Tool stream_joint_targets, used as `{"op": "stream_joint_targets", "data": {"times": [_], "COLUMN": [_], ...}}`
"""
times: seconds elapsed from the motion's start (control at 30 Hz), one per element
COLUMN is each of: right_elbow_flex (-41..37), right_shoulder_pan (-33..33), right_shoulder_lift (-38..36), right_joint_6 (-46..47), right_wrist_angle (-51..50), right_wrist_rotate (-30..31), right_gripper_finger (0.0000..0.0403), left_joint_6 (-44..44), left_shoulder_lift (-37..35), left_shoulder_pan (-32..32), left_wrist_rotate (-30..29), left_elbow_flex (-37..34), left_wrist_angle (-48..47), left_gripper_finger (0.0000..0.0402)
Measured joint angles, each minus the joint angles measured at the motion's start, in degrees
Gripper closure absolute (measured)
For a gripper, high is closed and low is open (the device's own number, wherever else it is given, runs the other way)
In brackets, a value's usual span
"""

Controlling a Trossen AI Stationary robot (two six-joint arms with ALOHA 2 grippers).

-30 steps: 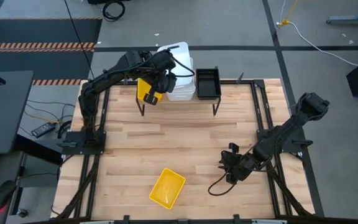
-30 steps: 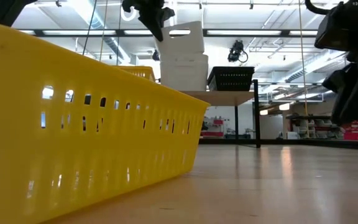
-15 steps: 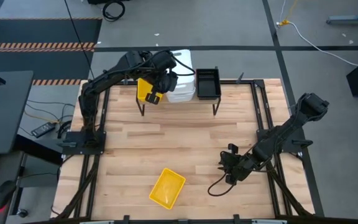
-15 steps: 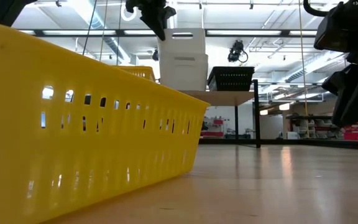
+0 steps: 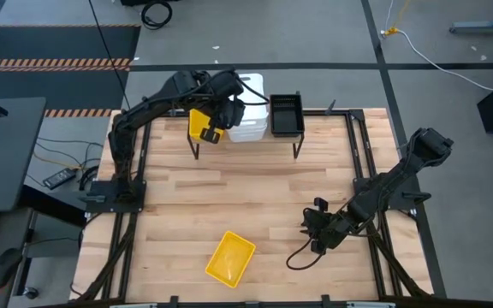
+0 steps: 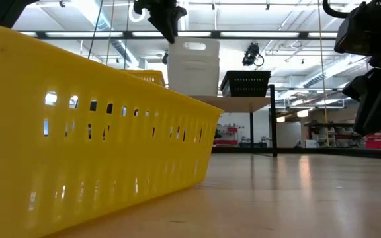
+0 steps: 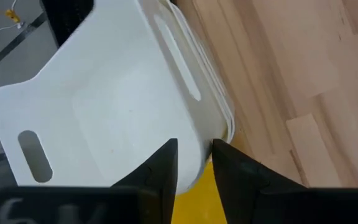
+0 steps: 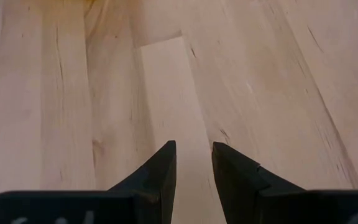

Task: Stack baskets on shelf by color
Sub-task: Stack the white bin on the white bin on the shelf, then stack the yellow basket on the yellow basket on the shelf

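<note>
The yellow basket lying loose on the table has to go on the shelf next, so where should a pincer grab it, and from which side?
Take the yellow basket by one long side wall, coming straight down from above. It lies open side up and askew on the table, so its thin rim is exposed for one finger inside and one outside. The right pincer sits nearest to it.

Shelf: low rack with a light wood top and thin black legs, at the table's 12 o'clock edge
White baskets: nested stack with rounded corners and slot handles, upright at the shelf's middle
Black basket: small mesh-sided tray, at 3 o'clock of the white stack, just beside it
Yellow basket on shelf: tray at 9 o'clock of the white stack; partly hidden
Yellow basket on table: slotted tray, lying alone near the table's 6 o'clock edge, turned askew
</note>
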Motion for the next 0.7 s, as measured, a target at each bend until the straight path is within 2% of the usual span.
{"op": "stream_joint_targets", "data": {"times": [0.47, 0.7], "right_elbow_flex": [0.0, 0.0], "right_shoulder_pan": [0.0, 0.0], "right_shoulder_lift": [0.0, 0.0], "right_joint_6": [0.02, -0.37], "right_wrist_angle": [-0.02, -0.85], "right_wrist_rotate": [-0.02, -0.02], "right_gripper_finger": [0.0294, 0.0294], "left_joint_6": [-6.02, -13.64], "left_shoulder_lift": [0.63, 0.66], "left_shoulder_pan": [-3.84, -11.47], "left_wrist_rotate": [-1.39, -1.53], "left_elbow_flex": [0.07, 0.07], "left_wrist_angle": [-2.04, -5.78], "left_gripper_finger": [0.0299, 0.0311]}}
